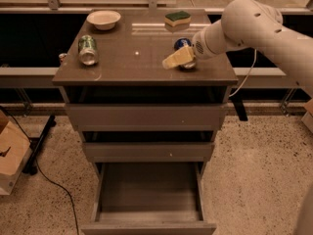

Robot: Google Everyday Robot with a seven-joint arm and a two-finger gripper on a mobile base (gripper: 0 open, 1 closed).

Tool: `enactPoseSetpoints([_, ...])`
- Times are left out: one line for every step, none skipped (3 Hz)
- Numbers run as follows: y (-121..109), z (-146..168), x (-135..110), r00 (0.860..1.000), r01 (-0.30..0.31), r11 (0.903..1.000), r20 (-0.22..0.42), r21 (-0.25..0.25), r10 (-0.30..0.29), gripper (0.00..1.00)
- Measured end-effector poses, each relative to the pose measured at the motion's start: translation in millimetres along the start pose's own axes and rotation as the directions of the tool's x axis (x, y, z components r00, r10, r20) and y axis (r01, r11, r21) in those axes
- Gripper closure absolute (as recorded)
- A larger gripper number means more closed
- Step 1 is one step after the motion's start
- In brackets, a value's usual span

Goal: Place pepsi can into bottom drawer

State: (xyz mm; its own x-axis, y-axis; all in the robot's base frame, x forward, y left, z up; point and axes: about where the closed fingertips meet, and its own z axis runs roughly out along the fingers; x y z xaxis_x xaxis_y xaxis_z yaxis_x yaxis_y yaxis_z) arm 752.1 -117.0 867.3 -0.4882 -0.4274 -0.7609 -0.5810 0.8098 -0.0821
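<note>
The pepsi can (182, 44) is a small blue can at the right of the cabinet top (137, 65), and its top and lower end show. My gripper (172, 61) is cream-coloured. It reaches in from the right on the white arm (244, 26) and sits directly in front of the can, covering its middle. The bottom drawer (146, 226) is pulled out, with its tray open below the two shut drawers above it.
A green can (88, 50) lies on its side at the left of the top. A white bowl (103, 18) sits at the back left and a green-and-yellow sponge (177, 17) at the back right. A cardboard box (10, 155) and a black cable (54, 180) lie on the floor to the left.
</note>
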Motion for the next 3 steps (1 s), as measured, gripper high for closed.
enactPoseSetpoints([-12.2,20.1,-2.2,0.999,-0.046,0.9989,0.018,-0.006,0.046,0.00])
enactPoseSetpoints([-20.4,38.4,1.2,0.996,-0.091,0.9956,0.014,-0.025,0.091,0.19])
enactPoseSetpoints([-24.2,48.1,7.2,0.994,-0.109,0.9935,0.000,-0.034,0.109,0.50])
